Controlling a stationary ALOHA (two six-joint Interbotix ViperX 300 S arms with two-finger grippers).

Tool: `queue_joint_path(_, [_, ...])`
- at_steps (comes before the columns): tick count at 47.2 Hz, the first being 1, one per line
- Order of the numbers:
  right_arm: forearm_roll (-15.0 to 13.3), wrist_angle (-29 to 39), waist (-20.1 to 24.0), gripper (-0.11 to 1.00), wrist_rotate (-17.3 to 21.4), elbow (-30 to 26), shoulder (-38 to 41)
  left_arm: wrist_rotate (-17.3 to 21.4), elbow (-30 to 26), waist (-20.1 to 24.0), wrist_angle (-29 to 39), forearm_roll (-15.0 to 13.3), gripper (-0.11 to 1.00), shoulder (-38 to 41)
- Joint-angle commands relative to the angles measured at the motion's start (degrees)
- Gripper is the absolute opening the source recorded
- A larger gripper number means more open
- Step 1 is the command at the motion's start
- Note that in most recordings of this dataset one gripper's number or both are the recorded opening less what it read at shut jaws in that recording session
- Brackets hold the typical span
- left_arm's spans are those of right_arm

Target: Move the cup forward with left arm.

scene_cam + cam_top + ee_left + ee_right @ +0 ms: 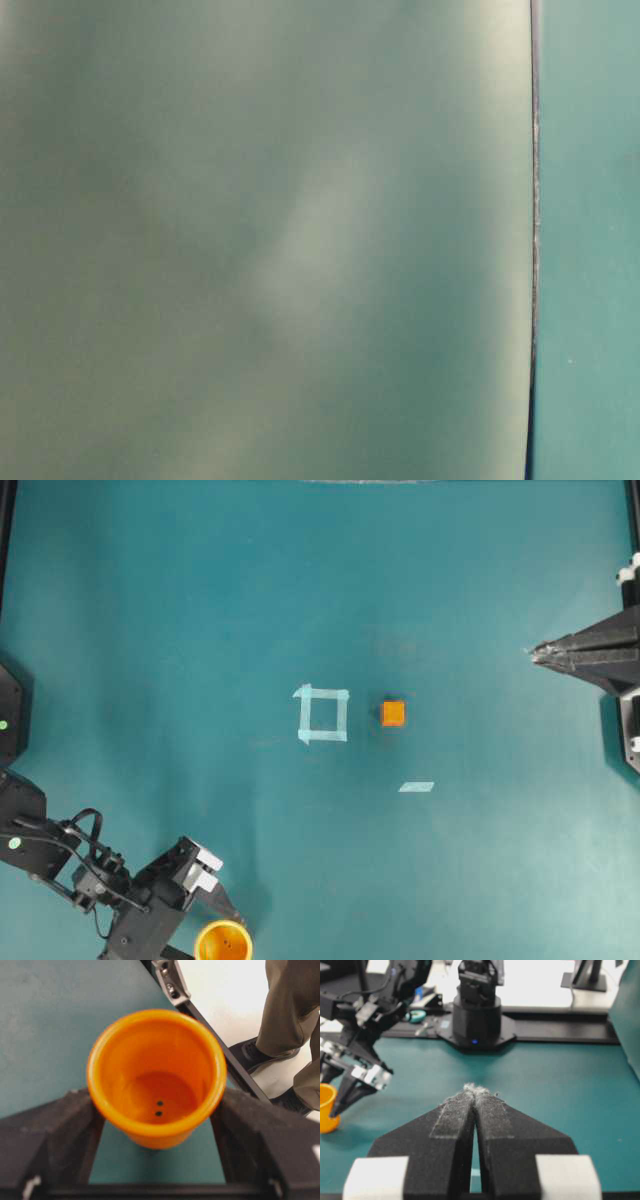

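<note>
Cup (156,1077): upright at near worktop (320,600) edge, bracketed by left gripper (156,1125), fingers spread either side, contact not discernible; positioned for forward push or grasp. Right gripper (475,1091): clenched, empty, parked clear.

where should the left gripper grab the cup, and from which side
Across the round wall just below the rim, one finger on each side. The cup stands upright and open at the table's near edge, and the left gripper already straddles it with jaws open. So closing from its current side seems best; the flared rim should help prevent slipping.
</note>
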Motion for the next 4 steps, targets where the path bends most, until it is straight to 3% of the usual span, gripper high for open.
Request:
queue_joint_path(1, [-0.1, -0.2, -0.1, 0.00, 0.0, -1.8, 0.1, -0.1, -1.1, 0.0, -0.4, 0.2, 0.65, -0.8])
queue_joint_path(4, [-0.1, -0.2, -0.1, 0.00, 0.0, -1.8, 0.1, -0.1, -1.1, 0.0, -0.4, 0.2, 0.65, -0.8])
